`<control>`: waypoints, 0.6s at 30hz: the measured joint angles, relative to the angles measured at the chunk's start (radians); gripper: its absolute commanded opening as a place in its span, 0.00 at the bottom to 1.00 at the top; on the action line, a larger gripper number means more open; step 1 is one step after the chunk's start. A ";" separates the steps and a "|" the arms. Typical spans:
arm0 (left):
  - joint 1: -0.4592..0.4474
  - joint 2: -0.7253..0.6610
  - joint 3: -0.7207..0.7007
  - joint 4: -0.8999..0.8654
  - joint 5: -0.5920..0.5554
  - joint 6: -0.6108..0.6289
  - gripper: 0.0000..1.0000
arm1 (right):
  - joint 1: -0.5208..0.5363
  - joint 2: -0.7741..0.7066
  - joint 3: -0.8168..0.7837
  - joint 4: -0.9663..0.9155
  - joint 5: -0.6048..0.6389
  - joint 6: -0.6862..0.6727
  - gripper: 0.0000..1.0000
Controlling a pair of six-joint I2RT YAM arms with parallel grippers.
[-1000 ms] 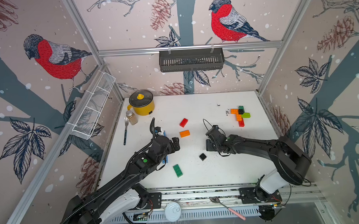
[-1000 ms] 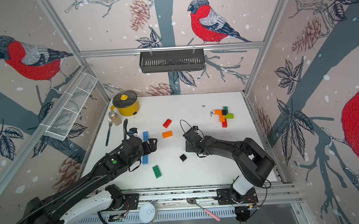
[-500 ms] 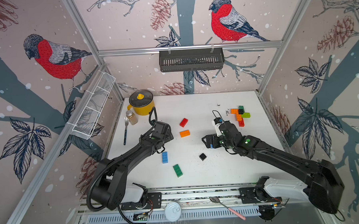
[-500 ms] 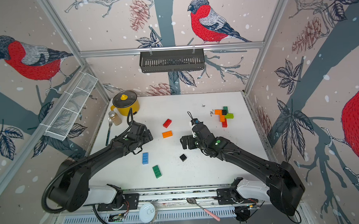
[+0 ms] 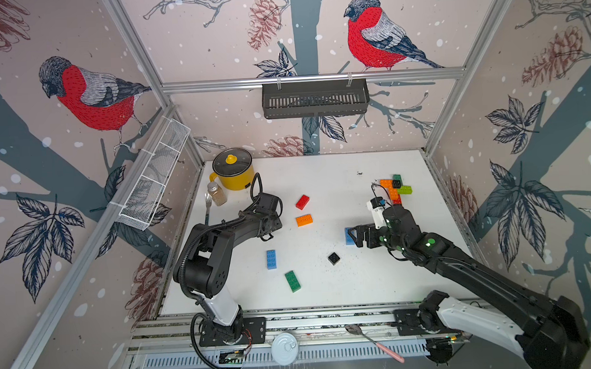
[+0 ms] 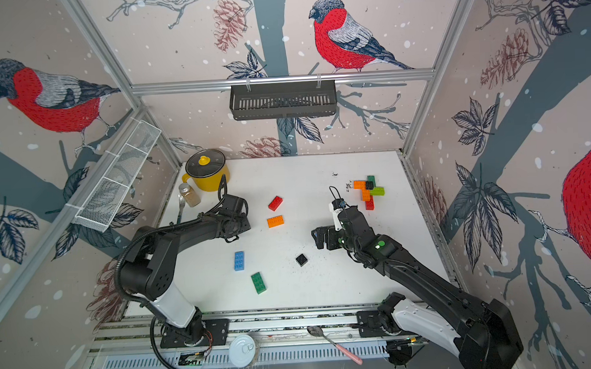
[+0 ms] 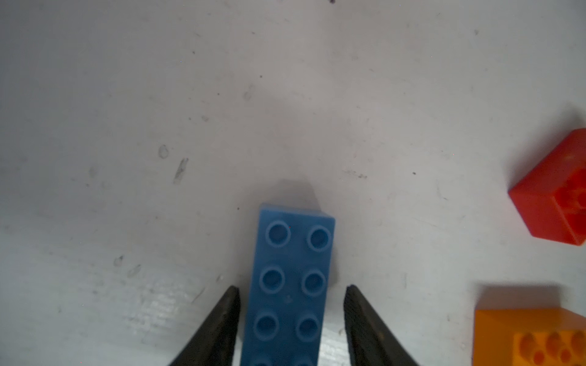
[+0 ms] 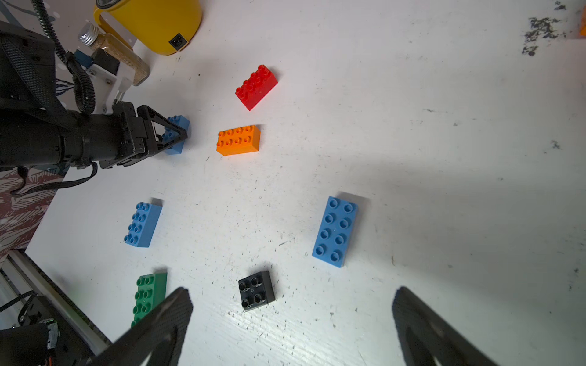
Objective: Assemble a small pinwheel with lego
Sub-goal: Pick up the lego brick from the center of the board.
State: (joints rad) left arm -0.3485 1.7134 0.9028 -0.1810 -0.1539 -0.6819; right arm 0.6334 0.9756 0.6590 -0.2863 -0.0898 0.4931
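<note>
Loose lego lie on the white table (image 5: 326, 293): a red brick (image 5: 302, 202), an orange brick (image 5: 304, 220), a blue brick (image 5: 271, 259), a dark green brick (image 5: 292, 280) and a small black square (image 5: 333, 258). My left gripper (image 7: 291, 289) straddles a second blue brick (image 7: 291, 269) beside the orange one, jaws narrow, with a thin gap at each finger. Both top views hide that brick under the gripper (image 5: 278, 225). My right gripper (image 8: 291, 294) stands wide open and empty above the table, near a third blue brick (image 8: 335, 231) and the black square (image 8: 256, 291). A built pinwheel (image 5: 395, 188) sits back right.
A yellow pot (image 5: 233, 169), a spice jar (image 5: 216, 193) and a fork (image 5: 207, 209) stand at the back left. A white wire basket (image 5: 153, 178) hangs on the left wall, a black rack (image 5: 314, 99) on the back wall. A tin lid (image 5: 284, 343) and spoon (image 5: 373, 341) lie on the front rail.
My left arm came down to the blue brick beside the orange brick, and its jaws narrowed around it. My right jaws opened wide over the third blue brick.
</note>
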 measured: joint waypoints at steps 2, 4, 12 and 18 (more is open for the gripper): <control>0.000 0.005 0.006 -0.007 -0.005 -0.002 0.47 | -0.002 0.005 0.000 0.001 -0.010 -0.002 1.00; 0.000 0.010 0.012 -0.012 -0.015 -0.008 0.46 | -0.005 0.015 0.000 0.002 -0.014 -0.003 1.00; 0.000 0.042 0.040 -0.024 -0.063 -0.019 0.35 | -0.007 0.047 0.010 0.000 -0.033 -0.022 0.99; 0.000 0.050 0.056 -0.037 -0.079 -0.021 0.20 | -0.008 0.053 0.005 0.003 -0.040 -0.024 0.99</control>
State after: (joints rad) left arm -0.3489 1.7634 0.9585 -0.2176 -0.2329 -0.7025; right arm 0.6254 1.0290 0.6636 -0.2829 -0.1295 0.4686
